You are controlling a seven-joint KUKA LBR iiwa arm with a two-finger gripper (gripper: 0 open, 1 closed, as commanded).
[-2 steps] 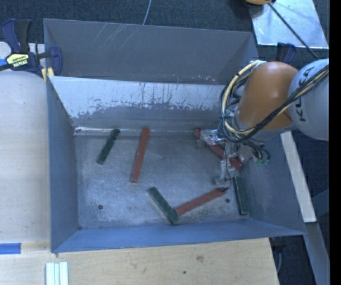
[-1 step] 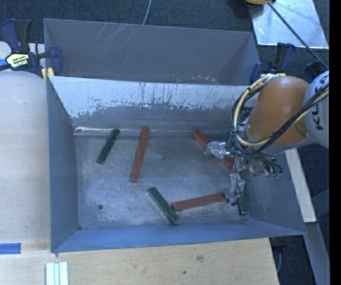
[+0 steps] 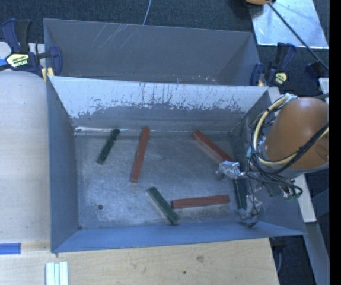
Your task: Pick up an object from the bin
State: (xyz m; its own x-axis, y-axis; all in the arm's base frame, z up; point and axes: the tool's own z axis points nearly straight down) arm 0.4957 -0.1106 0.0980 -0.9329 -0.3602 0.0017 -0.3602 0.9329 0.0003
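**A:** Where is the gripper (image 3: 247,209) at this moment?

**B:** It is low inside the grey metal bin (image 3: 63,177), just beyond the right end of the long red-brown flat bar (image 3: 200,202). It is near this bar, but I cannot tell if it touches it.

**A:** Is it released or clenched?

**B:** I cannot tell. I see nothing held in it.

**A:** Which thing is best to take?

**B:** I think this same bar, because it is near. A short dark green bar (image 3: 162,205) meets its left end. A second red-brown bar (image 3: 210,145) lies behind it, toward the back wall. A third red-brown bar (image 3: 139,155) and another dark green bar (image 3: 108,145) are behind it and to the left, well apart.

**A:** How should the step be done well?

**B:** In my opinion, the gripper should move left along the bar to stand over its middle. The wrist should turn so that it closes across the narrow width. It should keep away from the green bar at the left end, and from the bin wall beside the right end.
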